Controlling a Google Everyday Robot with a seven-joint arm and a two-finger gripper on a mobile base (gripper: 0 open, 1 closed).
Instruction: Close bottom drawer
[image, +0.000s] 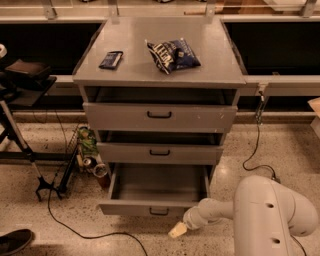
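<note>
The bottom drawer (155, 207) of the grey cabinet stands pulled far out, its long deep tray empty, with a small black loop handle (159, 212) on the low front panel. My gripper (178, 230) hangs low at the end of the white arm, just right of and below the drawer front's right half, near the floor. It is a short way from the handle, not touching it.
Two upper drawers (160, 118) sit slightly ajar. On the cabinet top (140, 72) lie a blue chip bag (172, 54) and a small dark packet (111, 59). A wire basket with cans (87, 152) and a black stand (25, 145) are at left. Cables run across the floor.
</note>
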